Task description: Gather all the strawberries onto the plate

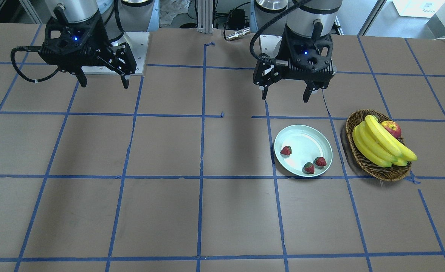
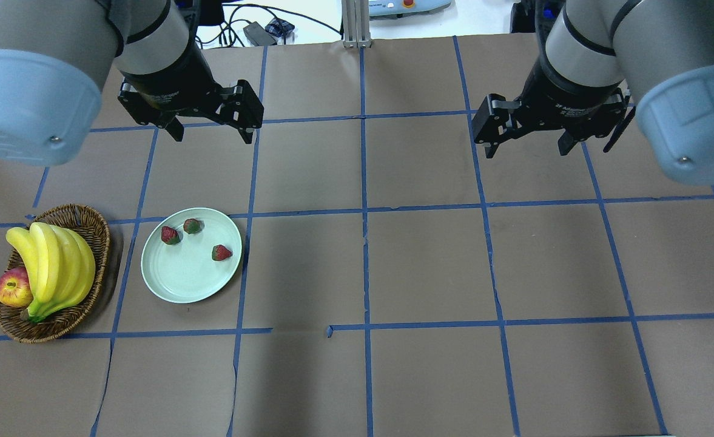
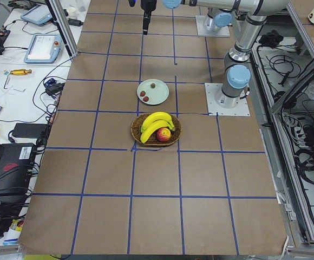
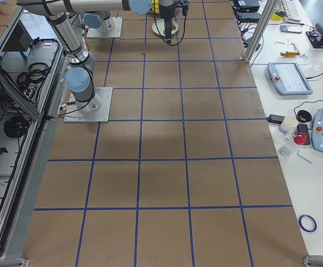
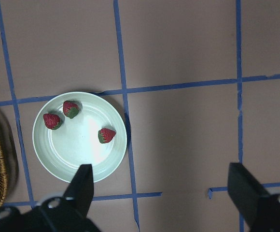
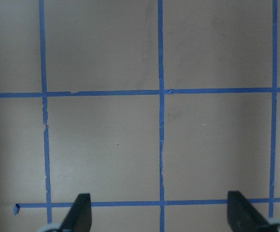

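The pale mint plate (image 2: 187, 276) lies on the table's left half, on the right half in the front view (image 1: 301, 138), and also in the left wrist view (image 5: 67, 159). Three strawberries lie in it: one (image 2: 170, 235), a second (image 2: 192, 226) and a third (image 2: 221, 252); in the left wrist view they are one (image 5: 52, 121), a second (image 5: 71, 108) and a third (image 5: 106, 135). My left gripper (image 2: 211, 130) is open and empty, raised well above the table behind the plate. My right gripper (image 2: 523, 145) is open and empty, raised over the right half.
A brown wicker basket (image 2: 87, 221) with bananas (image 2: 53, 267) and a red-yellow apple (image 2: 14, 287) stands left of the plate. Blue tape lines grid the brown table (image 2: 429, 273).
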